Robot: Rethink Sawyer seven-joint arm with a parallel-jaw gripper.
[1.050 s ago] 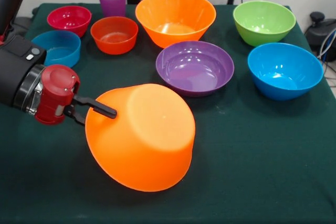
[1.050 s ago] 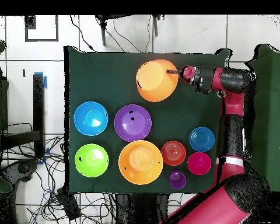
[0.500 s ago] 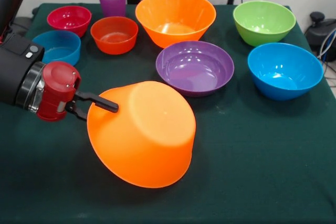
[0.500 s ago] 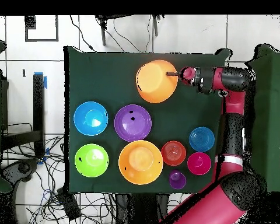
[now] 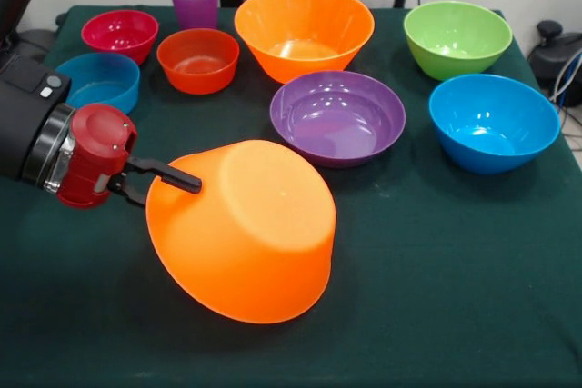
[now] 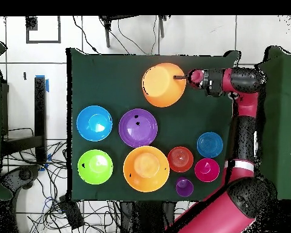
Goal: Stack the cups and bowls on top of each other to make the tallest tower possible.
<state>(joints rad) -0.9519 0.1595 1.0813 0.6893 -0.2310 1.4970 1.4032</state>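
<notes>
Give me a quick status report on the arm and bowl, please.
Tool shut on rim of large overturned orange plastic bowl. Bowl tilted, base up. Wide purple plastic bowl close beside it.

Gripper (image 5: 164, 184) clamped on rim of tipped orange bowl (image 5: 244, 229); purple bowl (image 5: 337, 117) beyond jaws, far side.
</notes>
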